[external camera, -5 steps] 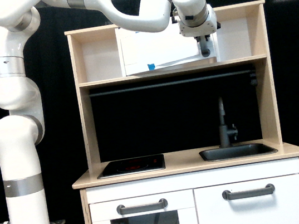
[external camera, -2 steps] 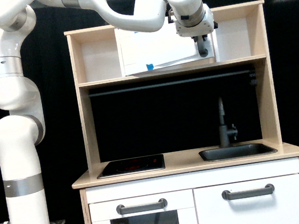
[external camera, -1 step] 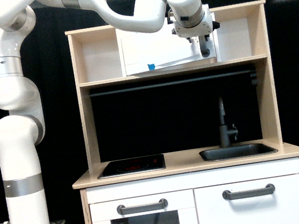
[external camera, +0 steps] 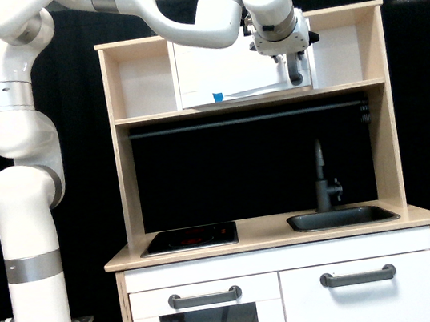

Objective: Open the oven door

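Note:
The oven door (external camera: 226,70) is the wide white panel in the upper shelf compartment of the toy kitchen, with a piece of blue tape (external camera: 217,96) near its bottom edge. Its bottom edge slants, so the door stands slightly ajar. A vertical grey handle (external camera: 296,77) runs along its right edge. My gripper (external camera: 295,66) points nearly level, forward at that edge, its fingers open at the handle's upper part. The white wrist hides the door's top right corner.
The wooden shelf board (external camera: 247,103) lies just under the door. The right side wall (external camera: 382,47) stands close by. Below are a black hob (external camera: 188,238), a sink (external camera: 341,217) with a faucet (external camera: 323,177), and two lower white doors with horizontal handles (external camera: 205,297) (external camera: 358,276). The arm's base column (external camera: 28,237) fills the exterior view's left.
My gripper shifted slightly to the exterior view's left, then back right. The door's right edge followed it by a few pixels. The door's angle is nearly the same.

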Controlling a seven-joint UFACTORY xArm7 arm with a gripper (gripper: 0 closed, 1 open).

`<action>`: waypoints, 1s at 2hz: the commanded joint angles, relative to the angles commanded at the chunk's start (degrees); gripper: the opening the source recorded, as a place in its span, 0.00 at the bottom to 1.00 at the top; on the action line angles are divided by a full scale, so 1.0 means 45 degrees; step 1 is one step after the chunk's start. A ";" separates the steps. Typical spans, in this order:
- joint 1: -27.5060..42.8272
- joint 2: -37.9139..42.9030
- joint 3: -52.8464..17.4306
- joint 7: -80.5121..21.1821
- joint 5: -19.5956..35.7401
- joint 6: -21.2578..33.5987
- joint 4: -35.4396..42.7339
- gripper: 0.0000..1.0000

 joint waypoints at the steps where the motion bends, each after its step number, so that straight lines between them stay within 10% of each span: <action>1: -0.0167 -0.0139 -0.0084 0.0009 -0.0085 0.0242 -0.0090 1.00; 2: -0.0654 -0.0552 -0.0460 -0.0426 -0.0327 0.0992 -0.0796 1.00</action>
